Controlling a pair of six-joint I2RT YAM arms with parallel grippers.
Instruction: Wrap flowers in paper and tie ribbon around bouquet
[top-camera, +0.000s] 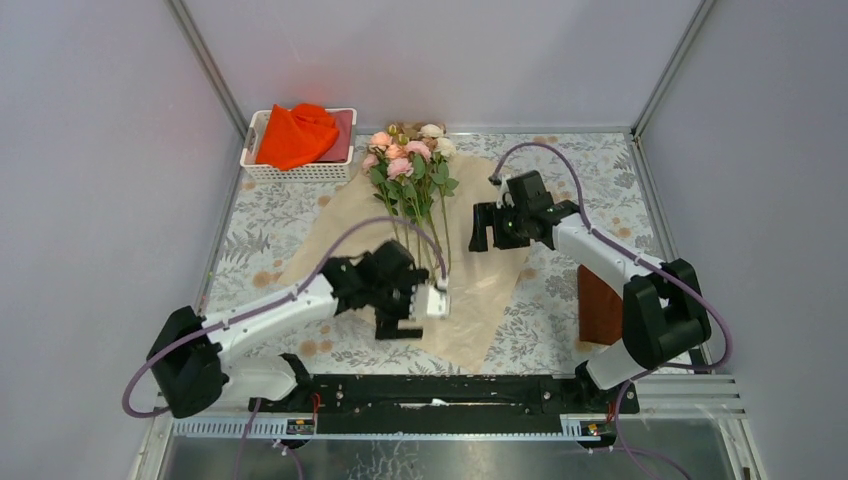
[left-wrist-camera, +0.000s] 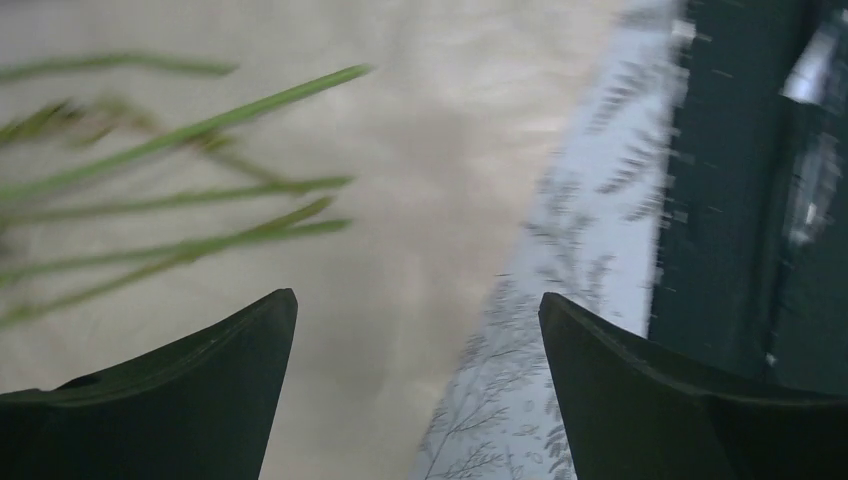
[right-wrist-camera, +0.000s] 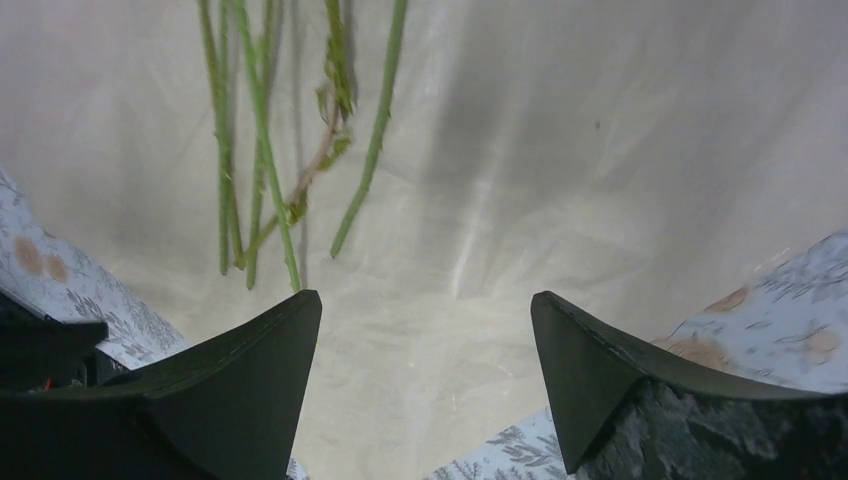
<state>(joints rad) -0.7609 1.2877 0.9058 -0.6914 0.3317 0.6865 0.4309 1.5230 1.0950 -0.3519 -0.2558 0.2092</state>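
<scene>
Left gripper (left-wrist-camera: 415, 300), jaws spread and empty, hangs over the near edge of the paper (top-camera: 478, 305) just off the stem tips of the flowers (top-camera: 410, 168), whose long axis runs straight away from it; right gripper (right-wrist-camera: 425, 300), also released and empty, flanks the stems.

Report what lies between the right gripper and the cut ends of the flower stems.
Only bare paper, as the right wrist view shows; nothing else lies between the right gripper and the stem ends of the flowers.
</scene>
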